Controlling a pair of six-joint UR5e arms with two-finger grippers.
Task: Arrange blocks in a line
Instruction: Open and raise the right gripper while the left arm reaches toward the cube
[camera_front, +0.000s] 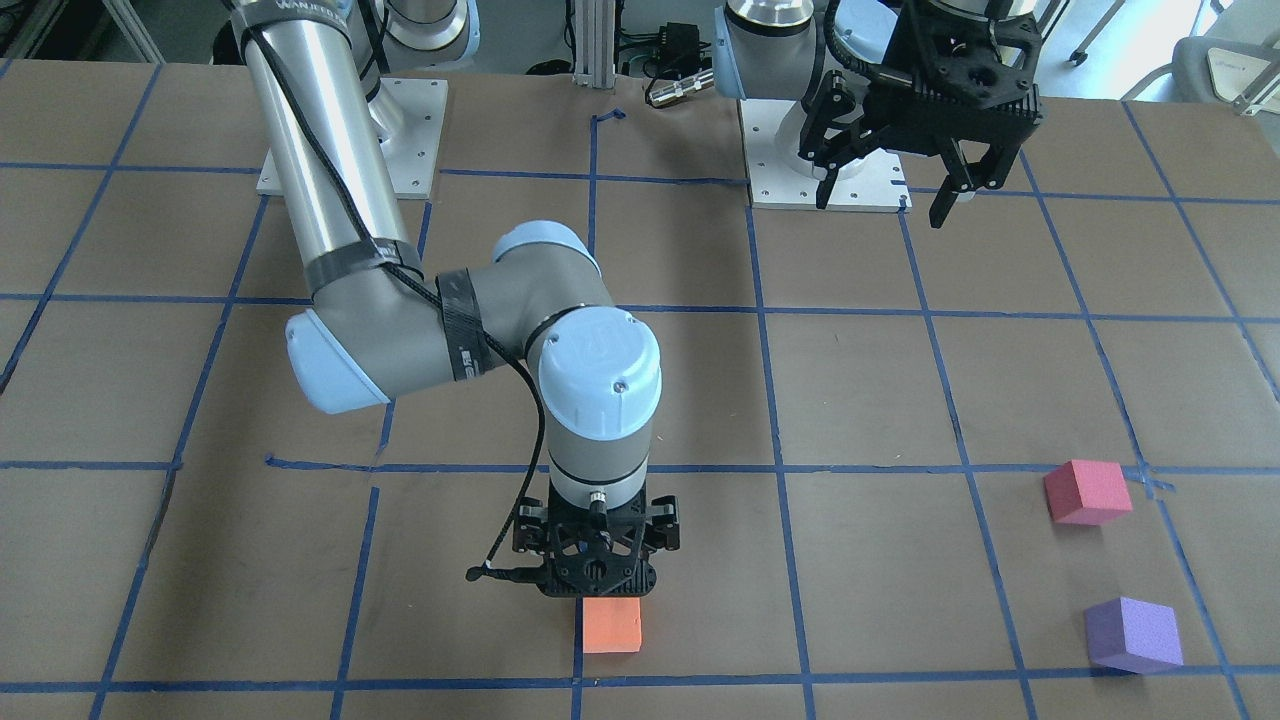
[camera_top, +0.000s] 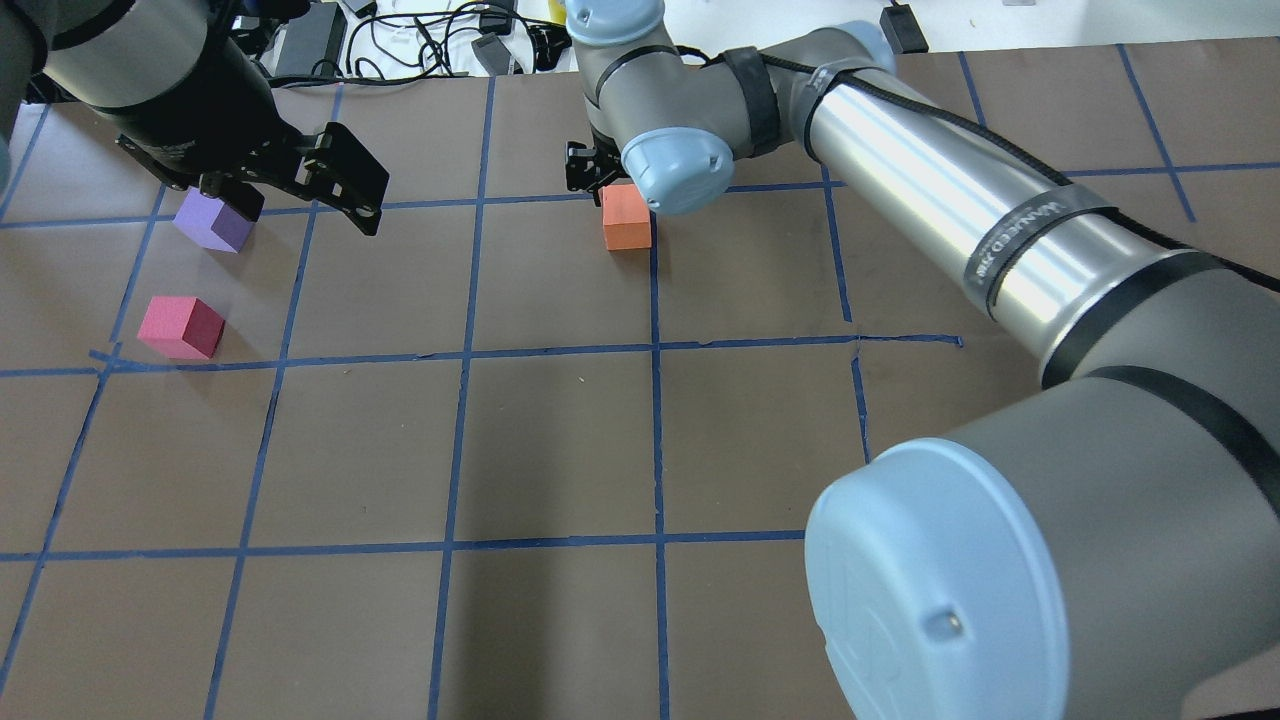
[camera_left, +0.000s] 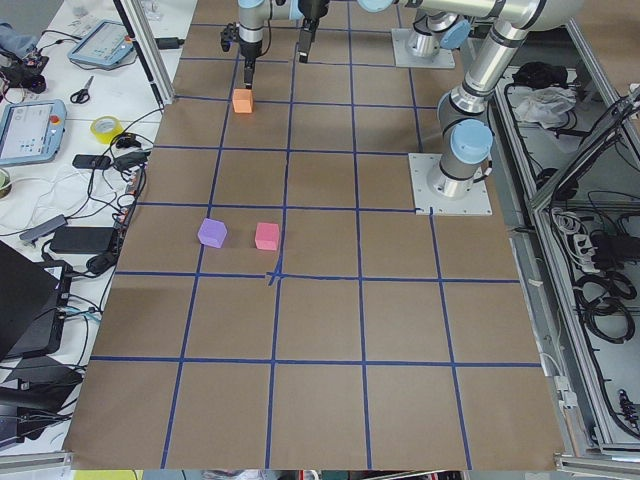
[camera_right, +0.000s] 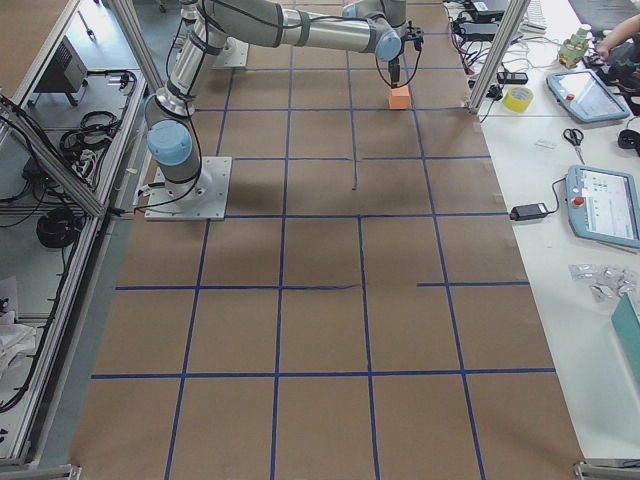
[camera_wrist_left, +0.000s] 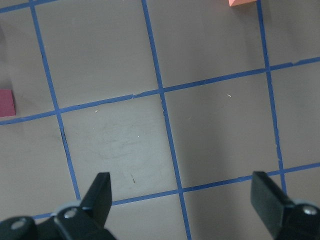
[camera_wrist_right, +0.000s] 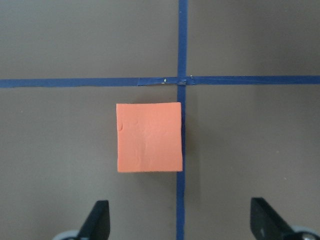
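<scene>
The orange block (camera_front: 611, 625) lies on the brown table by a blue tape crossing, and fills the middle of the right wrist view (camera_wrist_right: 149, 137). My right gripper (camera_front: 597, 585) hangs just above it, open, with its fingers (camera_wrist_right: 97, 220) wide apart and not touching it. The pink-red block (camera_top: 182, 327) and the purple block (camera_top: 212, 222) sit close together on the table's left side. My left gripper (camera_top: 305, 205) is open and empty, raised above the table. Its wrist view shows bare table between its fingers (camera_wrist_left: 100, 192).
Blue tape lines (camera_top: 655, 345) grid the brown table. The arms' white base plates (camera_front: 830, 160) stand at the robot's edge. Cables and power bricks (camera_top: 440, 40) lie beyond the far edge. Tablets and a tape roll (camera_right: 519, 98) sit on a side bench.
</scene>
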